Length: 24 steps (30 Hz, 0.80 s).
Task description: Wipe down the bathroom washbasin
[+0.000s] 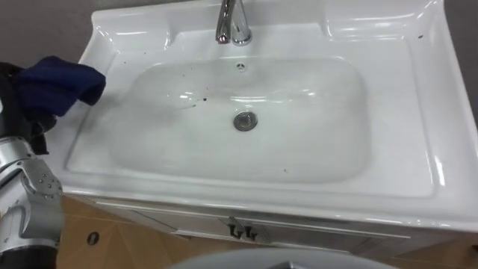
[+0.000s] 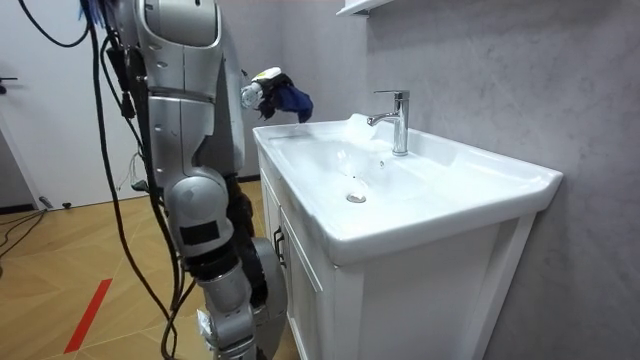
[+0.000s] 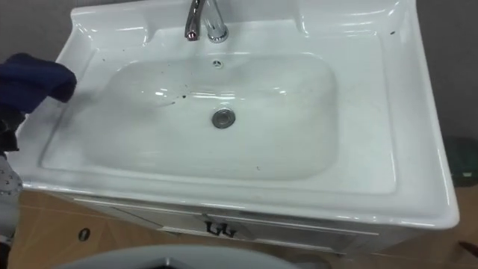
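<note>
1. Basin (image 1: 321, 161) in the left eye view: white, with the drain (image 1: 245, 120) at its centre and the faucet (image 1: 233, 22) at 12 o'clock. Dark specks (image 1: 196, 99) dot the bowl. The blue cloth (image 1: 56, 84) sits at 9 o'clock, over the left rim.
2. Room view: I have the robot standing at the vanity's front. Its left hand (image 2: 258, 92) is clenched round the blue cloth, raised above the basin's corner at 10 o'clock.
3. Right eye view: the cloth is again at 9 o'clock, outside the bowl.

Grey wall (image 2: 520, 80), wooden floor (image 2: 60, 250)
</note>
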Available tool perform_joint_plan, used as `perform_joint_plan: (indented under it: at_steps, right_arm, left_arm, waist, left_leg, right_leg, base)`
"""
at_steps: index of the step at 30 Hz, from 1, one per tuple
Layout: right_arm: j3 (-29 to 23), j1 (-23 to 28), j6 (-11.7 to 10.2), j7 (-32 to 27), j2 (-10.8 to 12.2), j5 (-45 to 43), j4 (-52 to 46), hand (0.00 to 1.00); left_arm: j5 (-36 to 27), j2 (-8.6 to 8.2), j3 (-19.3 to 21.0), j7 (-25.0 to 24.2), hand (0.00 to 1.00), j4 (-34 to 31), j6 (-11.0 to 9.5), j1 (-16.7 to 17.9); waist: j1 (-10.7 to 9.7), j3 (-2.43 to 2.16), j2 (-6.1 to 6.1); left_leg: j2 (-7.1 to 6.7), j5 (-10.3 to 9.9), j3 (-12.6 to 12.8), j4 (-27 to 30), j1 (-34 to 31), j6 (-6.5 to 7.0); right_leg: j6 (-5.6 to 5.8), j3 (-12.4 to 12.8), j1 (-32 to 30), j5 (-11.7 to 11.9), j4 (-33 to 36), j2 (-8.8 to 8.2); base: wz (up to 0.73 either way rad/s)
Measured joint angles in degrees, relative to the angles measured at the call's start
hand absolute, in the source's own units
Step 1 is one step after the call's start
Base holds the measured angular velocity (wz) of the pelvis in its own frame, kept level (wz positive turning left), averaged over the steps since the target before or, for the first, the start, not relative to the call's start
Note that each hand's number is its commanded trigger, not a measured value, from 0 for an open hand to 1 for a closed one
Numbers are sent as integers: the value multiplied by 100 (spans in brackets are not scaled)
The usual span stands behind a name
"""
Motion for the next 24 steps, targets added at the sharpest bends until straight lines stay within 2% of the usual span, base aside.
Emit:
perform_joint_plan:
  at_steps: [4, 14, 19, 24]
  right_arm:
    - [1, 8, 83, -42, 0, 10, -26, 0]
    - [0, 3, 71, -129, 0, 44, -153, 0]
    - [1, 4, 75, -167, -1, 124, -139, 0]
    - [0, 4, 85, -173, -9, 140, -138, 0]
  left_arm:
    - [0, -8, 0, -5, 100, 1, 120, 99]
    - [4, -6, 0, -5, 100, 0, 133, 99]
    - [3, -5, 0, -5, 100, 1, 135, 98]
    - [1, -3, 0, -5, 100, 1, 150, 95]
  waist:
    - [-3, 4, -58]
    - [-3, 13, -130]
    - [1, 42, -164]
    - [0, 45, -174]
  left_leg:
    - [0, 0, -52, 39, -40, 0]
    - [-4, 0, -63, 68, -96, 0]
    - [-7, 0, -66, 67, -103, 0]
    - [-10, 0, -65, 67, -111, 0]
  right_leg:
    - [-2, -21, -4, 1, -2, 4]
    - [-9, -135, -10, 5, -19, -10]
    - [-10, -144, -12, 4, -25, -12]
    - [-9, -136, -28, 4, -23, -16]
  base:
    - [5]
    - [2]
    - [0]
    - [0]
